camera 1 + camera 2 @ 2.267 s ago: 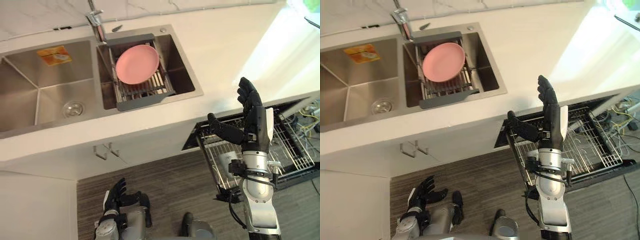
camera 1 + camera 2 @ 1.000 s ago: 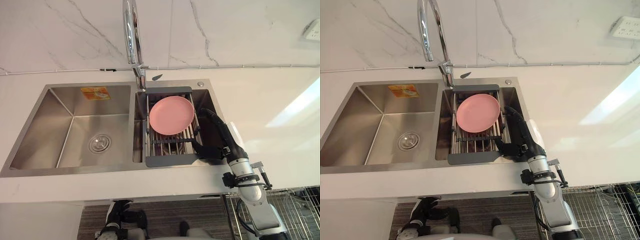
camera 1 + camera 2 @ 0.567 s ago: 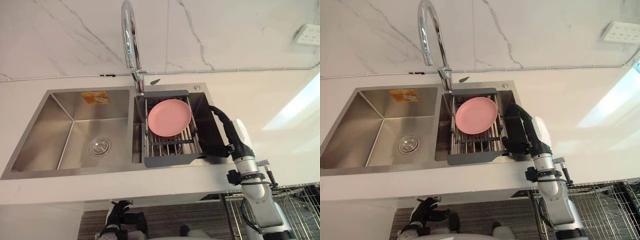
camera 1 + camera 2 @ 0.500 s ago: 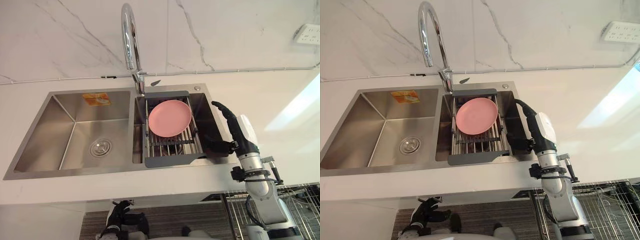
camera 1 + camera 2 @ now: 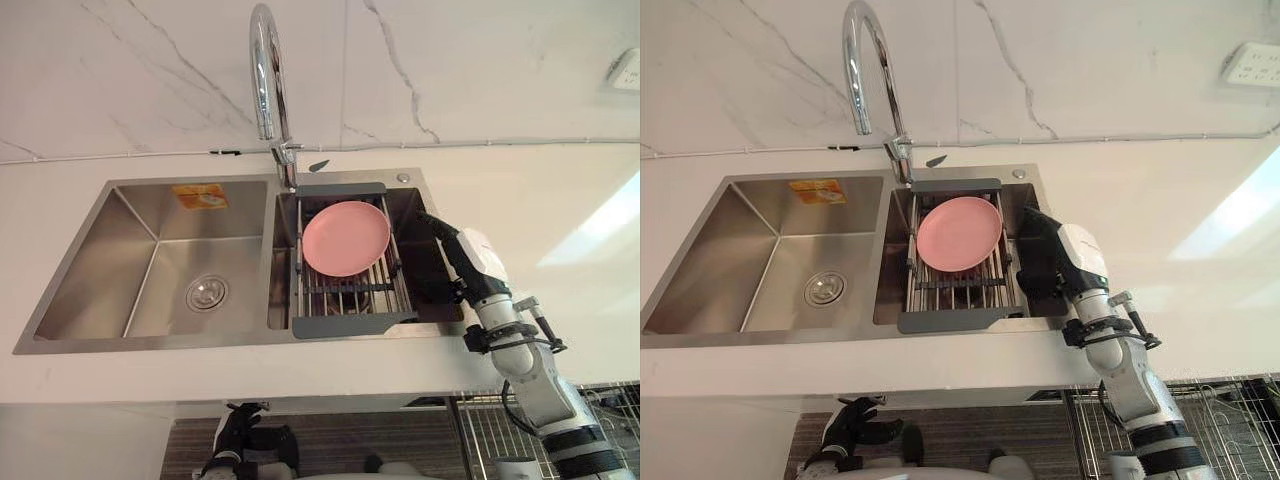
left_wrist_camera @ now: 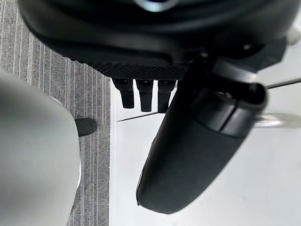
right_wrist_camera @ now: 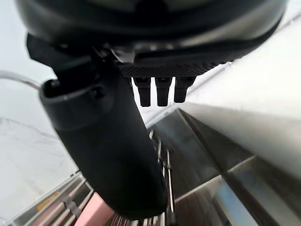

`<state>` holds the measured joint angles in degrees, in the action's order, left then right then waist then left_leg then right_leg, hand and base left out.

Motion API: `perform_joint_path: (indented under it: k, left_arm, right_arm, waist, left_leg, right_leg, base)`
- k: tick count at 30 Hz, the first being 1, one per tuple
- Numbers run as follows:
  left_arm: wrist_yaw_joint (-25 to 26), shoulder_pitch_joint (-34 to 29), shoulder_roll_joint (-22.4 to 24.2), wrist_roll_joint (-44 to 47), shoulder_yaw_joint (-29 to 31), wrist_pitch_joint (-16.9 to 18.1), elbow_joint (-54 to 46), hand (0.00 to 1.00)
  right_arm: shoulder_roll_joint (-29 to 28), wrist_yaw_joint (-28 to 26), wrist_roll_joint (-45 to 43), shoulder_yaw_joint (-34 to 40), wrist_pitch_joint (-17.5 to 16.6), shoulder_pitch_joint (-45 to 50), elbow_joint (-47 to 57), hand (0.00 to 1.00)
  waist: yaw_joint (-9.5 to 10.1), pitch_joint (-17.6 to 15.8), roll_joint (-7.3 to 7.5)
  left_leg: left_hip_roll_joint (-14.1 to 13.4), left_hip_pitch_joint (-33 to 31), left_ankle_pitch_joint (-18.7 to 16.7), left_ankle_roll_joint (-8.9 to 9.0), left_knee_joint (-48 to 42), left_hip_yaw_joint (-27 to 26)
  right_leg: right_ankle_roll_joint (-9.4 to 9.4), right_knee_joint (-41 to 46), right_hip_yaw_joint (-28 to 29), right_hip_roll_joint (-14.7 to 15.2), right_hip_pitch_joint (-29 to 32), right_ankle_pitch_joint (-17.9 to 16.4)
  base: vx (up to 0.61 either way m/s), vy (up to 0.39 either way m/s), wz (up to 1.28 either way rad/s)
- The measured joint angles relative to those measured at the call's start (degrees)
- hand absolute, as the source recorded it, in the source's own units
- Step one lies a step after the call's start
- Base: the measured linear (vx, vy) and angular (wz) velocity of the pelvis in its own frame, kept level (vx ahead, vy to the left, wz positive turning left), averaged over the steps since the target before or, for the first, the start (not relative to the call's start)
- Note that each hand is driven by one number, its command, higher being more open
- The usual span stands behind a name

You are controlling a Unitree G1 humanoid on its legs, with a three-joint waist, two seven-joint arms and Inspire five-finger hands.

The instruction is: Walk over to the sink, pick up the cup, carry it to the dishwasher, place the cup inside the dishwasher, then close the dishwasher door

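My right hand (image 5: 1045, 255) reaches over the counter's edge and the right basin of the steel sink (image 5: 150, 345). It is open, with its fingers (image 5: 437, 232) straight and pointing forward over the dark gap beside the grey dish rack (image 5: 350, 322). A pink plate (image 5: 345, 238) leans on that rack. The right wrist view looks past the straight fingers (image 7: 162, 92) and thumb (image 7: 108, 141) at the rack's wires (image 7: 164, 188) and the plate's edge (image 7: 94, 214). What lies under the hand is hidden. My left hand (image 5: 852, 425) hangs open low by the floor.
A tall chrome faucet (image 5: 263, 70) stands behind the divider between the basins. The left basin has a drain (image 5: 206, 293) and a sticker. White counter runs to the right. The pulled-out dishwasher rack (image 5: 1230, 400) shows at the lower right.
The view has swung from the open dishwasher up to the sink. My right hand, earlier raised over the dishwasher rack, has gone forward over the right basin beside the dish rack.
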<state>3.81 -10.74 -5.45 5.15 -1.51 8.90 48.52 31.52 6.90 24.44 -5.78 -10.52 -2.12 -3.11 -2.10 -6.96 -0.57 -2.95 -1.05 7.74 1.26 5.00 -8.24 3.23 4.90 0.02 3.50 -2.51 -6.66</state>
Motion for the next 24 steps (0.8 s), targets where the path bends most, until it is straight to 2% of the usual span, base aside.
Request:
perform_joint_path:
  k: [15, 24]
  left_arm:
    - [-0.07, -0.66, 0.53, 0.41, 1.16, 0.03, -1.05, 0.90]
    - [-0.11, -0.89, 1.21, 0.40, 2.93, 0.04, -1.10, 0.90]
  right_arm:
    - [-0.01, 0.05, -0.02, 0.10, 0.28, -1.02, -0.32, 0.90]
    - [-0.11, 0.75, -0.31, 4.60, -0.31, -1.46, 9.30, 0.90]
  waist:
    - [0.49, -0.03, 0.02]
    - [0.48, -0.11, 0.15]
  left_leg:
    - [-0.04, -0.26, -0.08, 0.13, 0.00, 0.49]
    - [-0.57, 0.09, -0.05, 0.21, 0.07, 0.47]
  right_leg:
    - [-0.21, 0.06, -0.62, -0.33, 0.08, -0.14]
    - [-0.32, 0.08, -0.60, -0.54, -0.15, -0.19]
  base:
    - [0.00, -0.001, 0.00]
    - [0.00, 0.000, 0.00]
